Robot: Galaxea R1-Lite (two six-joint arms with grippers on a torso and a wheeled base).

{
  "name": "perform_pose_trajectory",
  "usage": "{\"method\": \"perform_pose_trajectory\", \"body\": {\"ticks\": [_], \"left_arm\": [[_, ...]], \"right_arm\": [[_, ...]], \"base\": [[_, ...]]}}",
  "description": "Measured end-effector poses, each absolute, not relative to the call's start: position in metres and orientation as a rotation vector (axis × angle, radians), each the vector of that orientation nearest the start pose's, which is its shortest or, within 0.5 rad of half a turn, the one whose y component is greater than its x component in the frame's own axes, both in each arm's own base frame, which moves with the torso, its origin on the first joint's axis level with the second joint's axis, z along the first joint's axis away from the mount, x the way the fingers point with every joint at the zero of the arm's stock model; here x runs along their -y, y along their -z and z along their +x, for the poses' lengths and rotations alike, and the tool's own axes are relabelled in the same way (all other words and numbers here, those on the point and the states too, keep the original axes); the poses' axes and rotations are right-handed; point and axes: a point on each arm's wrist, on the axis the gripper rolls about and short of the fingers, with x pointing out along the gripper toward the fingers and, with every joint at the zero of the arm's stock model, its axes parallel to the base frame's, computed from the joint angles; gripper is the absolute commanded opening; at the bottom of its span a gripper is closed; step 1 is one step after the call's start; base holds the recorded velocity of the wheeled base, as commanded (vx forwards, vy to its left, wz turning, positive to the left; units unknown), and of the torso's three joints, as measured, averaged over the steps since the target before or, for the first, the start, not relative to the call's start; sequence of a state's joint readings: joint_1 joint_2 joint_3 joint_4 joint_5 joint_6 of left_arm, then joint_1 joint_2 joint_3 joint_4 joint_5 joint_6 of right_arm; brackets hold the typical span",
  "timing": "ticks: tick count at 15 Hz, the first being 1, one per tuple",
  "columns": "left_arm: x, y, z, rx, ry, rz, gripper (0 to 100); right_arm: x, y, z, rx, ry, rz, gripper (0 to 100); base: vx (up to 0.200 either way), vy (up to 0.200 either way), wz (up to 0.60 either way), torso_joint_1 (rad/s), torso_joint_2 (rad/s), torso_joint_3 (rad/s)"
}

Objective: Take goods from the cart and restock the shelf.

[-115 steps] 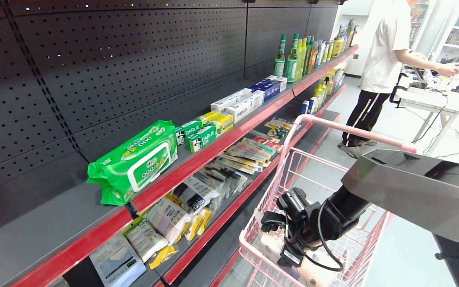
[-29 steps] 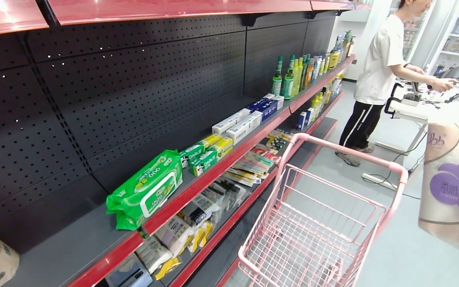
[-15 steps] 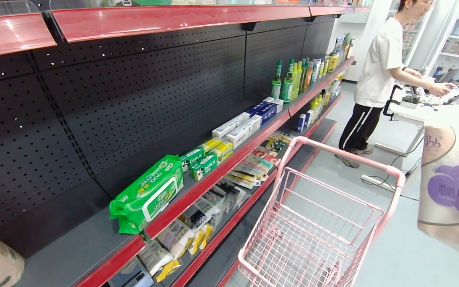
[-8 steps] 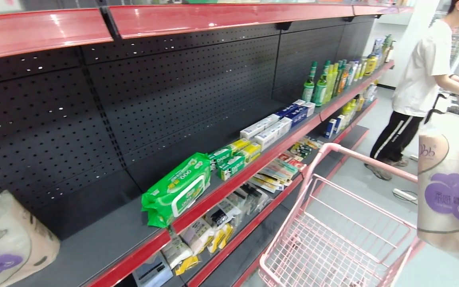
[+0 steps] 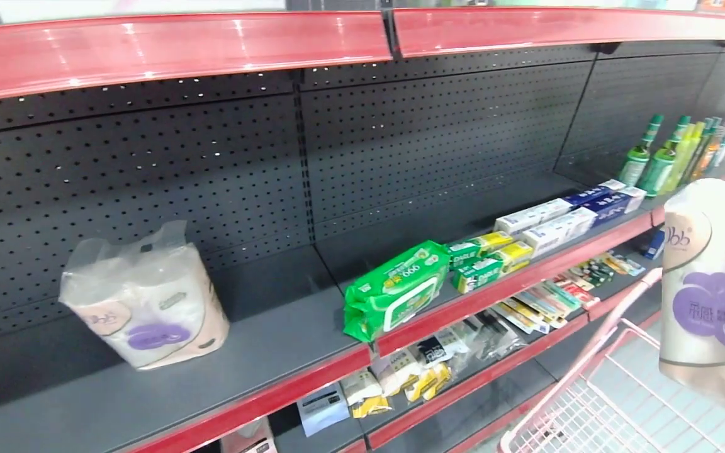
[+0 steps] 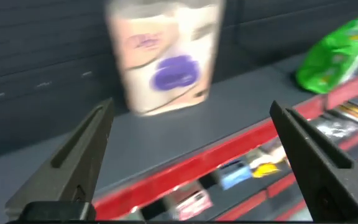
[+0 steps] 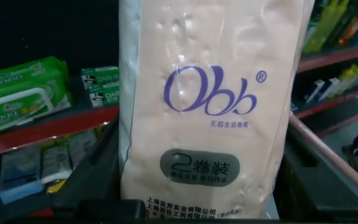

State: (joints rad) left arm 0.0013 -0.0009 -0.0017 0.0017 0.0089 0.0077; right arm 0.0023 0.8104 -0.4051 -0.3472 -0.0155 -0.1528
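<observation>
Closest to me, the right jaws are shut on a two-roll toilet paper pack (image 5: 712, 296), one dark jaw on each flank of its wrapper, so it hangs upright in the air. It sits out in the aisle above the pink cart (image 5: 595, 409), clear of the shelf (image 5: 262, 352) and touching nothing else. The left jaws are spread wide and hold nothing. They hover well back from the shelf's red front lip, pointed at a matching toilet paper bundle (image 5: 145, 302) that stands on the grey deck against the pegboard. By my reading the job is in the carry step: the goods are out of the cart but not yet on the shelf. The next move would call for swinging the held pack across over the red lip. It would then need setting down upright on the bare stretch between the shelved bundle and the green wet wipes pack (image 5: 394, 289), and only then releasing. The soft wrapper may sag or tip if it lands on the lip, so it wants placing well back. Farther along the same shelf lie the toothpaste boxes (image 5: 485, 258). Beyond them, at the far end, stand the green bottles (image 5: 652, 157).
</observation>
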Motion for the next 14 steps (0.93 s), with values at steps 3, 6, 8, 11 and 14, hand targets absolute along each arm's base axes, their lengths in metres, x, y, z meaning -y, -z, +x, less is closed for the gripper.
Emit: {"method": "perform_pose_trajectory", "body": {"ticks": [3, 6, 8, 11, 14], "left_arm": [[-0.0002, -0.0758, -0.0230, 0.001, -0.009, 0.008, 100], [-0.0002, -0.0757, -0.0230, 0.001, -0.010, 0.008, 100], [-0.0002, -0.0758, -0.0230, 0.001, -0.010, 0.008, 100], [-0.0002, -0.0758, -0.0230, 0.002, -0.010, 0.009, 100], [-0.0002, -0.0758, -0.0230, 0.001, -0.010, 0.009, 100]], "right_arm": [[0.0001, -0.2119, 0.0859, -0.059, 0.007, -0.153, 0], [0.0001, -0.2114, 0.0858, -0.059, 0.009, -0.154, 0], [0.0001, -0.2098, 0.0853, -0.063, 0.007, -0.164, 0], [0.0004, -0.2084, 0.0823, -0.059, 0.013, -0.170, 0], [0.0005, -0.2043, 0.0775, -0.057, 0.013, -0.184, 0]], "base": [[0.000, 0.000, 0.60, 0.001, 0.00, 0.002], [0.000, 0.000, 0.60, 0.001, 0.00, 0.004], [0.000, 0.000, 0.00, 0.000, 0.00, 0.000], [0.000, 0.000, 0.00, 0.000, 0.00, 0.000], [0.000, 0.000, 0.00, 0.000, 0.00, 0.000]]}}
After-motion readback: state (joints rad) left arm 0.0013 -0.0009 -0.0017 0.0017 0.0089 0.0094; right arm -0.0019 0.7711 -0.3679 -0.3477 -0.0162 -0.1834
